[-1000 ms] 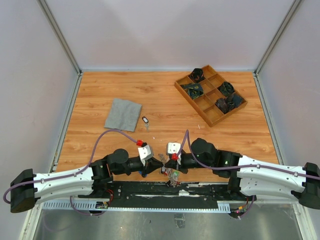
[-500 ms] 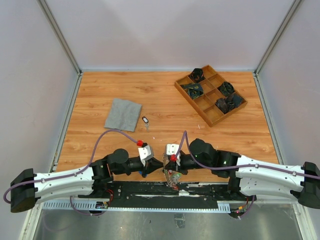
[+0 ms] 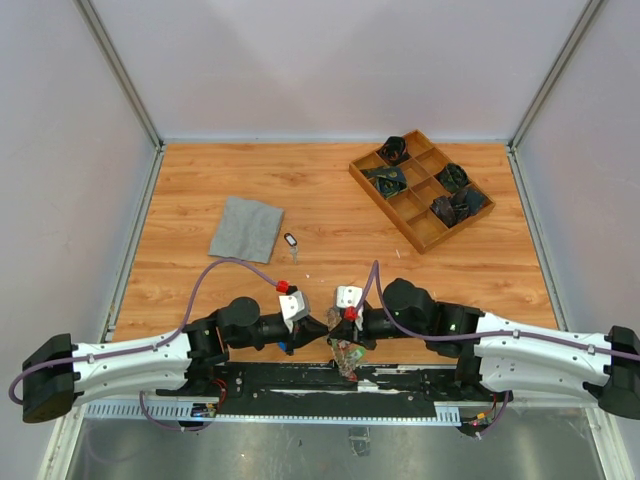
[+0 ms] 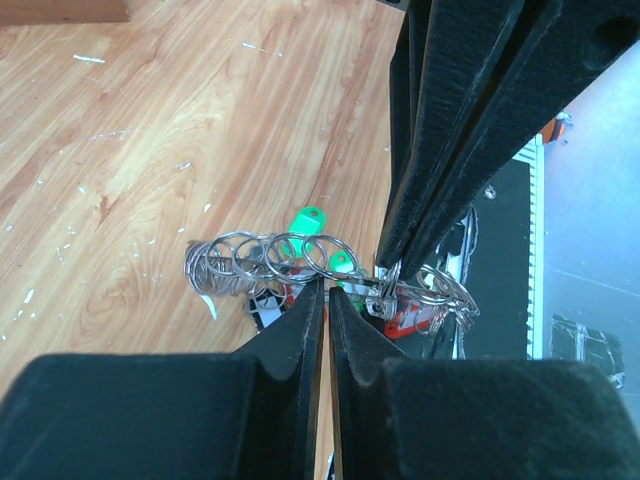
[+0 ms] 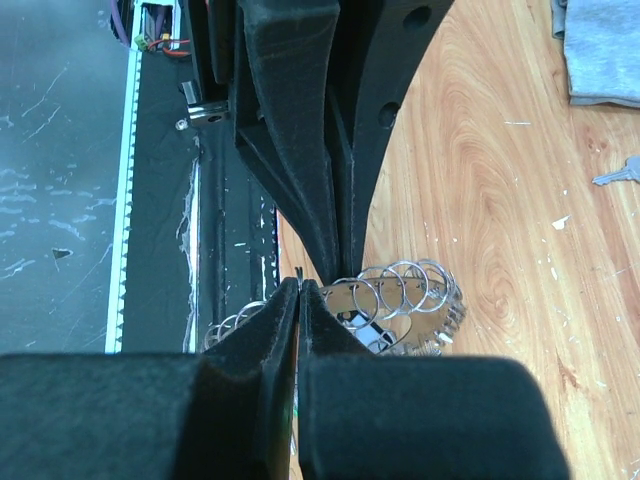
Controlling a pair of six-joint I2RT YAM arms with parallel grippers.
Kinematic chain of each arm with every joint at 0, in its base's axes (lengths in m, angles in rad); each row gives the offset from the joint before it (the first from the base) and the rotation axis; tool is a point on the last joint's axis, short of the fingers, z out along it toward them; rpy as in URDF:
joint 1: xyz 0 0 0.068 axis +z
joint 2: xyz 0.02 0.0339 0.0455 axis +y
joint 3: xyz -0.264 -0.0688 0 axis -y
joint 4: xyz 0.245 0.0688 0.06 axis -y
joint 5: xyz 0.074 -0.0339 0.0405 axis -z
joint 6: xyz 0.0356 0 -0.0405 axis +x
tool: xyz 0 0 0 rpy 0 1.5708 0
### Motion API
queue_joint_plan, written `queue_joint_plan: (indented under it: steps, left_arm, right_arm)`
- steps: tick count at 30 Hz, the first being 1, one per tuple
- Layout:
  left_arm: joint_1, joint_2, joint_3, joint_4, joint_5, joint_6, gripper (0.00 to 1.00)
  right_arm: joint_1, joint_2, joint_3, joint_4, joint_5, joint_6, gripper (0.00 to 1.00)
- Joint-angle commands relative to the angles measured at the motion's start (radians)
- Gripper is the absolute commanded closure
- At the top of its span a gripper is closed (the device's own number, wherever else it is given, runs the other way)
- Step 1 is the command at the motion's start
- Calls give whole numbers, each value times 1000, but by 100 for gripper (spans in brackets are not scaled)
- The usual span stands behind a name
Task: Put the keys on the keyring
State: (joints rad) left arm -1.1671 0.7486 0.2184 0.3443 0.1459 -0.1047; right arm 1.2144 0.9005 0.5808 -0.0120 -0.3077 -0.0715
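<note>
The keyring (image 3: pixel 347 353) hangs between both grippers at the table's near edge, a thin wire crowded with small silver rings and keys with green and red tags (image 4: pixel 260 262). My left gripper (image 3: pixel 322 333) is shut, its tips (image 4: pixel 327 285) pinching the ring's wire. My right gripper (image 3: pixel 338 335) is shut on the wire too, and a thin wire end pokes out at its tips (image 5: pixel 300 283). The two grippers meet tip to tip. The ring also shows in the right wrist view (image 5: pixel 405 290). One loose key (image 3: pixel 290 241) with a black tag lies on the table farther back.
A grey cloth square (image 3: pixel 246 228) lies at the left, beside the loose key. A wooden divided tray (image 3: pixel 402 203) with dark items stands at the back right. The black base rail (image 3: pixel 300 380) runs just below the grippers.
My left gripper has barely moved and still meets the right gripper's tips. The key bunch has shifted slightly toward the near edge and hangs under the tips.
</note>
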Motion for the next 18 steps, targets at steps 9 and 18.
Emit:
queue_joint_plan:
  steps: [9,18]
  left_arm:
    - [1,-93,-35,90,9,-10,85]
    - [1,-239,-161,190,0,-58,73]
  right_arm:
    - [-12,-73,-124,257,95,142,99]
    - [-12,-96,-195,377,146,199,99]
